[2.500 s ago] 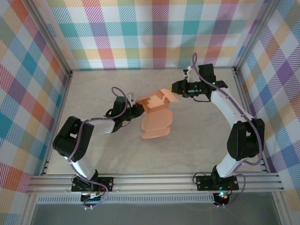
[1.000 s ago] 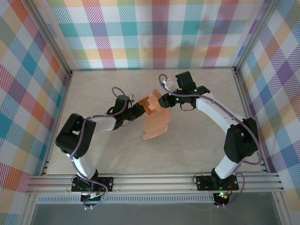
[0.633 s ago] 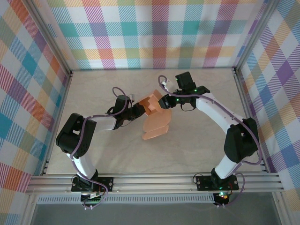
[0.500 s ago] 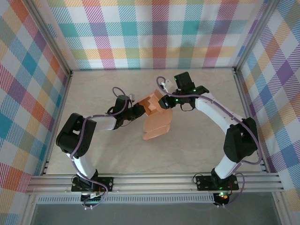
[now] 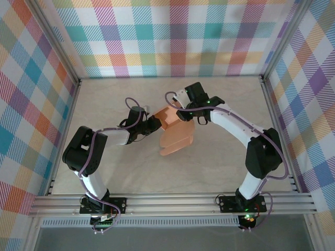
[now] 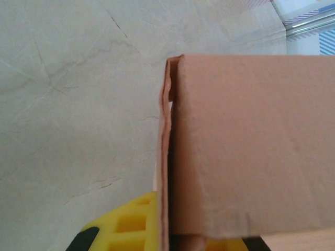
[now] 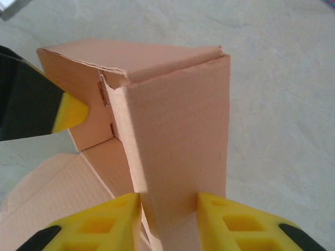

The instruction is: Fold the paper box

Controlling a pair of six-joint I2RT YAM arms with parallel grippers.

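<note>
I see my left pincer (image 5: pixel 155 123) clenched on the paper box (image 5: pixel 177 137) wall; my right pincer (image 7: pixel 168 201) is part open at its upright folded panel.

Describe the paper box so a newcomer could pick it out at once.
On the pale marbled table inside the plaid-walled cell, look where the two arms meet. The paper box lies there, its far end folded upright and held in the fingers of the left gripper, the right gripper part open at it. It is the one salmon-orange thing among black, white and yellow robot parts.
</note>
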